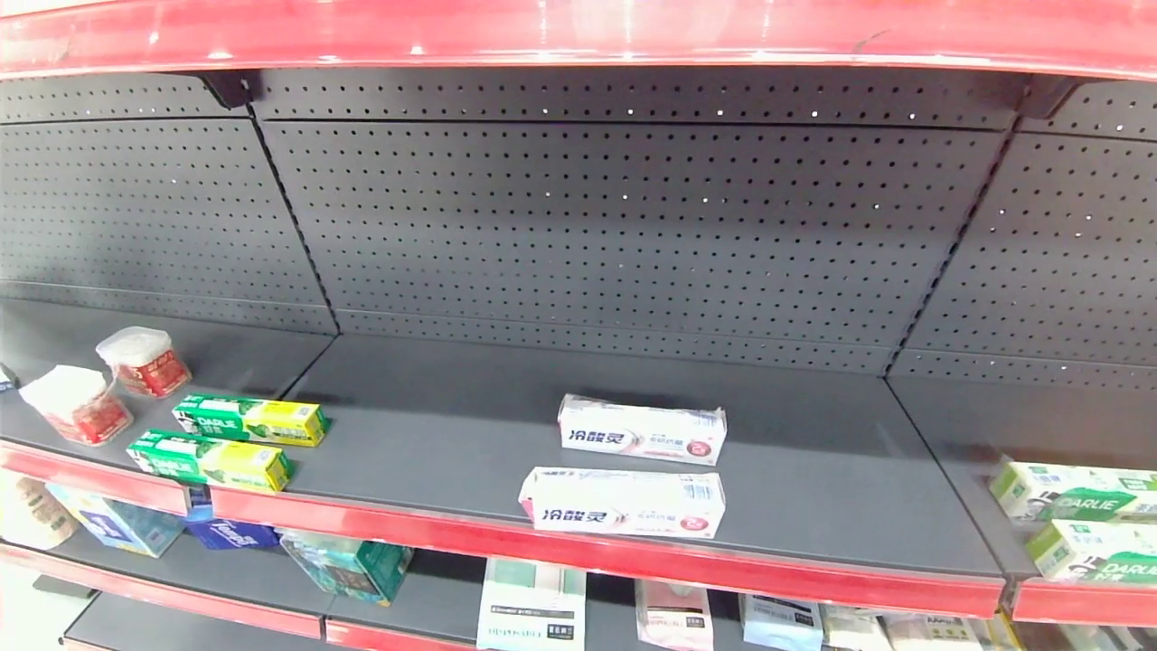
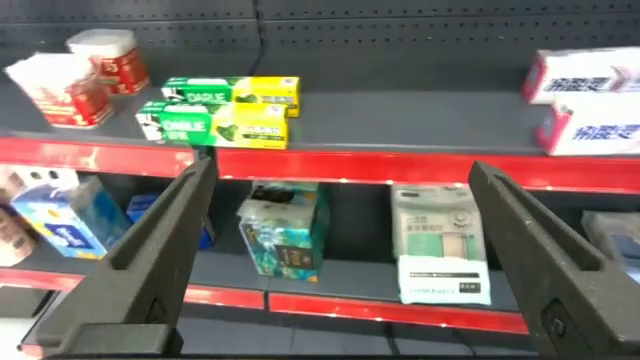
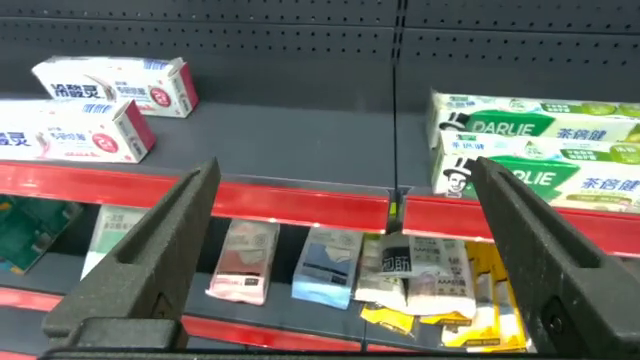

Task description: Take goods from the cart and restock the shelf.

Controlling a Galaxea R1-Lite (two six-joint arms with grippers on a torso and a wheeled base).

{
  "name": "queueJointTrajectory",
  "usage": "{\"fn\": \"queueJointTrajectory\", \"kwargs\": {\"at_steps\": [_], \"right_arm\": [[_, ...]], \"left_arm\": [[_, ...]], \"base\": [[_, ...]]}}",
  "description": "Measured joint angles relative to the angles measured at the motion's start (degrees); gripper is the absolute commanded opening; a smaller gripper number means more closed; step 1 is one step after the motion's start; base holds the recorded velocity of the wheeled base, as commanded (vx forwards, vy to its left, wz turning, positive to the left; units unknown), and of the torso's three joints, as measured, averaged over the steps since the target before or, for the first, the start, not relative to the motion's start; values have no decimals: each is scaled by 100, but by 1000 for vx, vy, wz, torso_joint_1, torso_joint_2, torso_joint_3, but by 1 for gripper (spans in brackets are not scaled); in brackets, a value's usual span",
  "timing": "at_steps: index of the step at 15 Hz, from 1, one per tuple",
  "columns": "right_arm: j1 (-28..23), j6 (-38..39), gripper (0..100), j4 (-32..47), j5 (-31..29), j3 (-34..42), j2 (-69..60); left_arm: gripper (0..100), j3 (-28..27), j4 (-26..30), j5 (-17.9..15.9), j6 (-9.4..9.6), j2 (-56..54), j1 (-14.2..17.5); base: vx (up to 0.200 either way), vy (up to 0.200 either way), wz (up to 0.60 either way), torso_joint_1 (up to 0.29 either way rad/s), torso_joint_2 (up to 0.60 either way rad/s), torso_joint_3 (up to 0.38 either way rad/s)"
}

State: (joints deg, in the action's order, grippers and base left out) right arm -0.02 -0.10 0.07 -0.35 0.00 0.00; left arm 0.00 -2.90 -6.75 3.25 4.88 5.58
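Observation:
The grey shelf [image 1: 452, 425] with a red front lip carries two white and pink toothpaste boxes [image 1: 633, 461] near its middle. Two green and yellow toothpaste boxes [image 1: 226, 438] lie at its left, beside two red-labelled tubs [image 1: 99, 384]. More green toothpaste boxes [image 1: 1080, 520] sit at the far right. My left gripper [image 2: 340, 170] is open and holds nothing, in front of the shelf lip below the green and yellow boxes [image 2: 225, 110]. My right gripper [image 3: 345, 170] is open and holds nothing, facing the lip between the white boxes [image 3: 95, 110] and green boxes [image 3: 535, 150].
The lower shelf [image 1: 226, 561] holds tissue packs, teal boxes and small sachets. A perforated dark back panel [image 1: 624, 217] rises behind the goods. A red shelf edge [image 1: 578, 36] overhangs at the top. Bare shelf lies between the box groups.

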Motion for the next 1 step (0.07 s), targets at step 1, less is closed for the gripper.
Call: {"fn": "queueJointTrajectory", "kwargs": {"at_steps": [1], "right_arm": [[2,2,100,0,-5,0,0]], "left_arm": [[100,0,-5,0,0,0,1]], "base": [[0,0,0,0,0,0]]}}
